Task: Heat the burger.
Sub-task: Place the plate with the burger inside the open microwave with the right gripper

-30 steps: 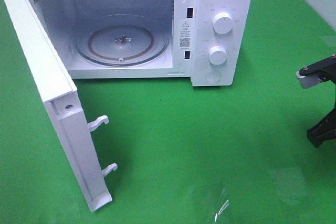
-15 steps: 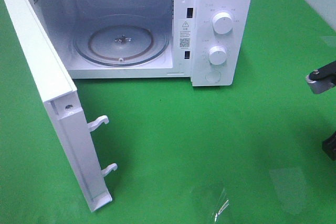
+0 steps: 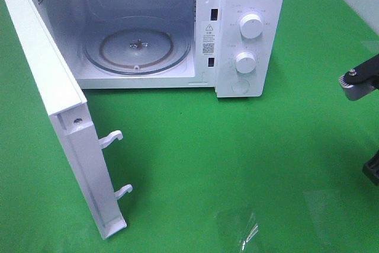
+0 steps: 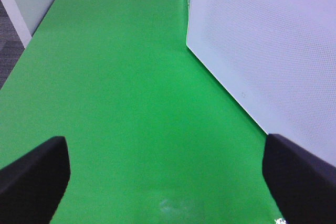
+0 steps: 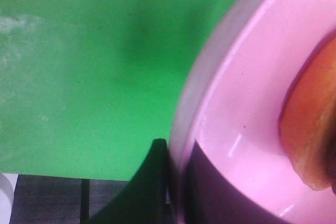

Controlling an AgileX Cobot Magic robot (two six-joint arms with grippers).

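Note:
The burger (image 5: 310, 129) shows only as an orange-brown bun edge, on a round pink plate (image 5: 247, 103), in the right wrist view. My right gripper (image 5: 176, 156) is shut on the plate's rim, one dark finger (image 5: 155, 182) outside it and one inside. In the high view only parts of the right arm (image 3: 358, 84) show at the right edge; the burger and plate are out of view there. My left gripper (image 4: 168, 177) is open and empty above the green cloth, beside the outer face of the microwave door (image 4: 262, 51).
A white microwave (image 3: 249, 28) stands at the back, its door (image 3: 59, 105) swung wide open to the left, with the glass turntable (image 3: 137, 48) bare inside. A green cloth (image 3: 237, 164) covers the table. A clear wrapper scrap (image 3: 249, 235) lies near the front.
The right arm has moved a little at the right edge of the high view. The microwave and its door have not moved.

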